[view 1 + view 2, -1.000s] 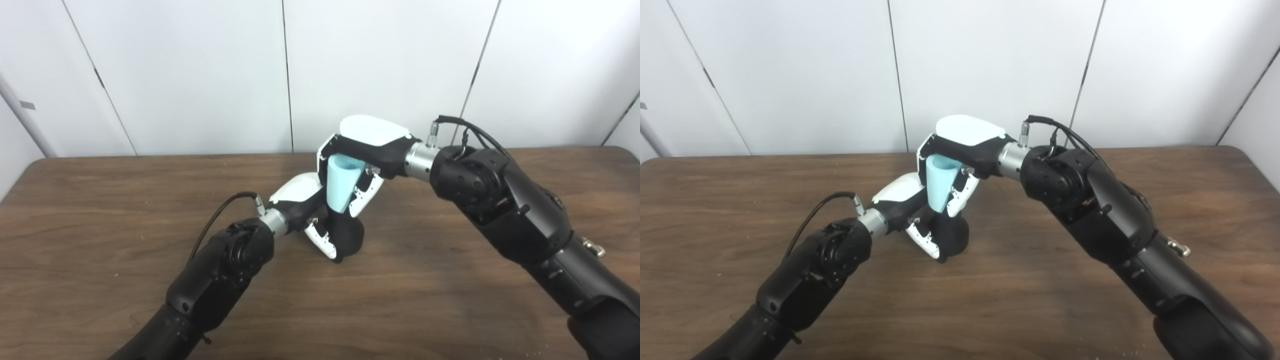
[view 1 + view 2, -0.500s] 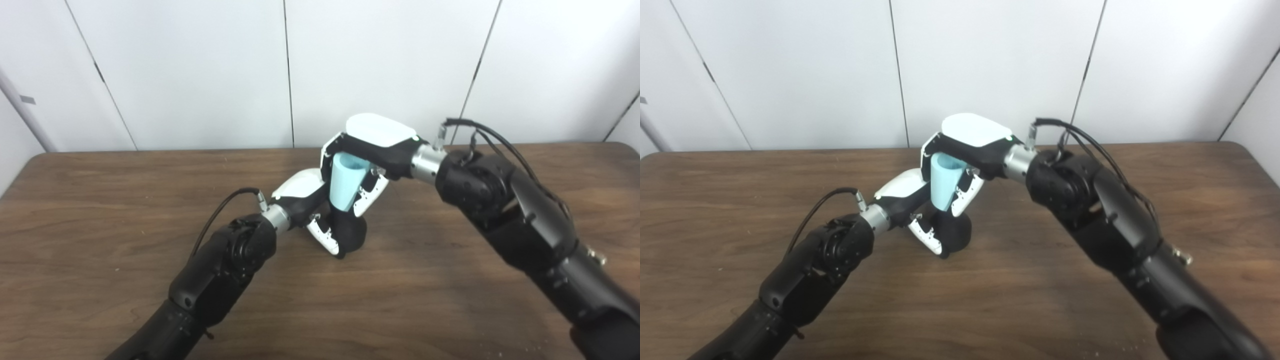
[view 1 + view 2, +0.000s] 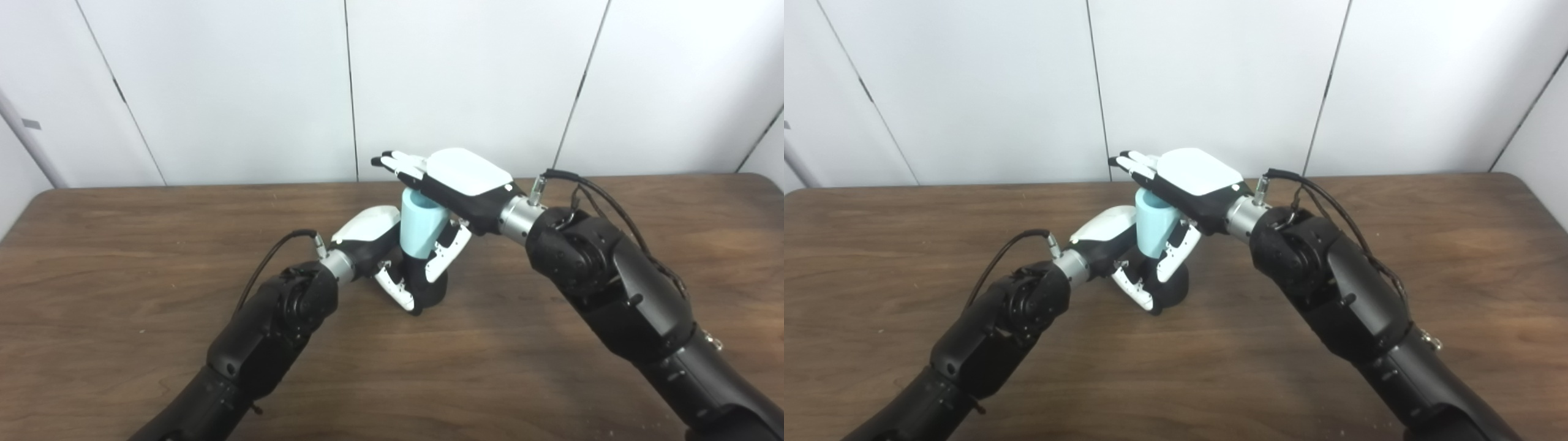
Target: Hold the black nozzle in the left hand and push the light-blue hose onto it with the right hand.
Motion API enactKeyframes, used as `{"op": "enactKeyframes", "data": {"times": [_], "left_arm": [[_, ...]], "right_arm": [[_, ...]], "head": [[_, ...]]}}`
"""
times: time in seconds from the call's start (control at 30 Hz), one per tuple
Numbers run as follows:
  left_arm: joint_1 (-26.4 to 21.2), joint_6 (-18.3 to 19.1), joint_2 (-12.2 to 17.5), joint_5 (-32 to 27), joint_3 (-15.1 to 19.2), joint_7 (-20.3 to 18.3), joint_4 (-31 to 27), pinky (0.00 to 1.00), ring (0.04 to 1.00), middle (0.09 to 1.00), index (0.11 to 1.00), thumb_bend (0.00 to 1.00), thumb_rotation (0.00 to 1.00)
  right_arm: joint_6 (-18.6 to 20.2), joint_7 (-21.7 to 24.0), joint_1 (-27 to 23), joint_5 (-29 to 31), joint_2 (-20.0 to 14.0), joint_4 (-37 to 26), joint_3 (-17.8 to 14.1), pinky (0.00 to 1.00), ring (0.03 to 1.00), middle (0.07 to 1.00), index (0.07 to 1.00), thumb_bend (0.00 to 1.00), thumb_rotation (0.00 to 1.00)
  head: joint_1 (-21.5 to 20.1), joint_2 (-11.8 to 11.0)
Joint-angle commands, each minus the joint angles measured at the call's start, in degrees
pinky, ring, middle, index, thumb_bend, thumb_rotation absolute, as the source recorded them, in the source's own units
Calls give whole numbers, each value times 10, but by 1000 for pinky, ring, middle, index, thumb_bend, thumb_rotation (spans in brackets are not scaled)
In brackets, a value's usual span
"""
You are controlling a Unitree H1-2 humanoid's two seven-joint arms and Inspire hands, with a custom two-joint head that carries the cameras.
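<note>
The right robot hand (image 3: 456, 184) has spread its fingers off the stiff-looking light-blue tapered plastic hose (image 3: 419, 229), seated at twelve o'clock on the black rounded nozzle (image 3: 429, 288) clutched by the left robot hand (image 3: 376, 245).

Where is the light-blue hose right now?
The light-blue hose stands upright at the table's middle, seated on the black nozzle held by the left hand, with the right hand opened just above it.

Left robot hand (image 3: 383, 254) grips nozzle (image 3: 429, 288); right robot hand (image 3: 450, 190) (fingers spread) over hose (image 3: 419, 229).
</note>
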Motion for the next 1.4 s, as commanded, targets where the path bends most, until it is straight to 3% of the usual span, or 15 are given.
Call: {"op": "enactKeyframes", "data": {"times": [0.0, 0.4, 0.53, 0.77, 0.87, 0.97, 1.37], "left_arm": [[17, 16, -1, 5, -20, -38, 30, 837, 627, 513, 467, 523, 0], [14, 12, 1, 6, -24, -37, 35, 831, 616, 515, 465, 523, 0], [13, 10, 3, 6, -23, -37, 36, 831, 619, 520, 462, 522, 0], [12, 12, 2, 4, -22, -37, 40, 829, 624, 521, 461, 522, 0], [13, 12, 0, 4, -22, -36, 42, 830, 626, 518, 463, 523, 0], [14, 12, 1, 3, -21, -37, 41, 830, 626, 519, 463, 522, 0], [13, 16, 5, -1, -18, -43, 36, 843, 627, 517, 464, 523, 0]], "right_arm": [[-5, 25, 6, 14, -15, -1, -5, 847, 978, 1000, 1000, 985, 312], [-18, 30, -2, 103, -14, -19, -65, 936, 1000, 1000, 1000, 1000, 400], [-5, 49, -7, 141, -24, -42, -88, 955, 1000, 1000, 1000, 1000, 500], [-27, 34, 11, 154, -32, -73, -117, 984, 1000, 1000, 1000, 1000, 559], [-59, 30, 38, 161, -41, -83, -117, 996, 1000, 1000, 1000, 1000, 557], [-89, 45, 47, 155, -63, -90, -107, 1000, 1000, 1000, 1000, 970, 651], [-109, 56, 59, 184, -85, -108, -114, 1000, 1000, 1000, 1000, 952, 745]], "head": [[0, 0], [1, -2], [0, -3], [-1, -2], [-1, -2], [0, -1], [0, -2]]}}
